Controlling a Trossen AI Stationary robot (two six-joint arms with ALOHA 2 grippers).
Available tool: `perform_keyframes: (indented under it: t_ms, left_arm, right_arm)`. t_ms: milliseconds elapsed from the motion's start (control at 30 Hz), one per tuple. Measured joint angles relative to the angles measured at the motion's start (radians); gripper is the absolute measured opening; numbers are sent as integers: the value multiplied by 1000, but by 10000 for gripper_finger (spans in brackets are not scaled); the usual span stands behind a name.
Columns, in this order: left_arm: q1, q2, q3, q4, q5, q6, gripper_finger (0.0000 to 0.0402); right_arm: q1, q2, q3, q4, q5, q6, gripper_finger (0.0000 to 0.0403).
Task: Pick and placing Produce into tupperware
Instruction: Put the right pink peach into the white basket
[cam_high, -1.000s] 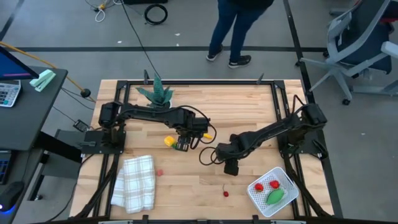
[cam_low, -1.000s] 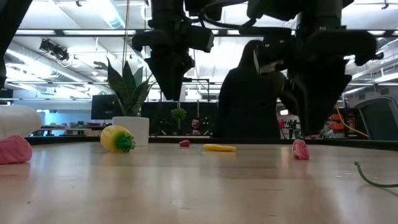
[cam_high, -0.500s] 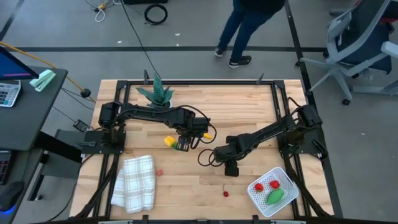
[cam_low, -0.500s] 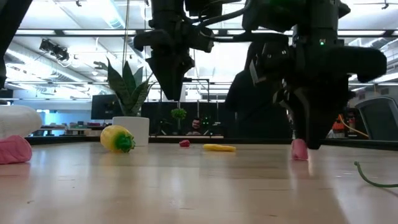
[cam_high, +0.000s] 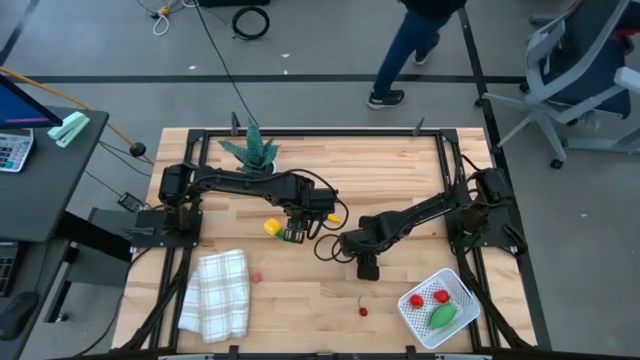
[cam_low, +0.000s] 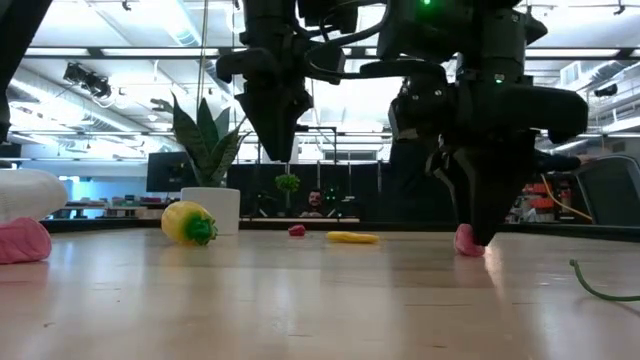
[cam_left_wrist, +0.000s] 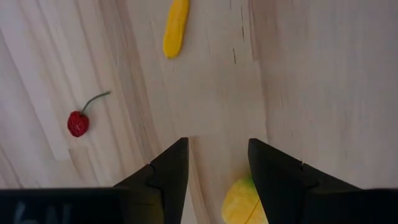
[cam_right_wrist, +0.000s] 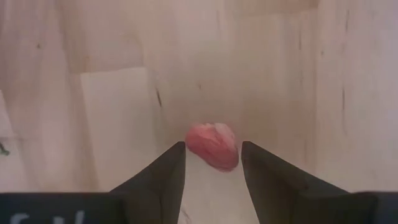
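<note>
While right hand (cam_high: 367, 268) is hovering low at centre of high view, its fingers are standing open around pink-red piece (cam_right_wrist: 212, 145) lying on counter (cam_high: 400, 175), not yet touching it. Left hand (cam_high: 291, 236) is hanging open left of centre, just beside yellow fruit (cam_high: 271, 227); yellow banana (cam_left_wrist: 175, 28) and red cherry (cam_left_wrist: 78, 123) are lying beyond its fingertips. Tupperware (cam_high: 464, 293) is sitting at lower right, holding green piece (cam_high: 443, 317) and two red pieces (cam_high: 429, 297). Another cherry (cam_high: 363, 310) is lying at bottom centre.
</note>
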Motion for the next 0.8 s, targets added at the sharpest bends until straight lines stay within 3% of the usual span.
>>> perform_keyframes:
  t_ms: [800]
  left_arm:
    - [1, 0, 1, 11, 0, 0, 172]
  right_arm:
    - [-28, 1, 0, 72, -21, -11, 165]
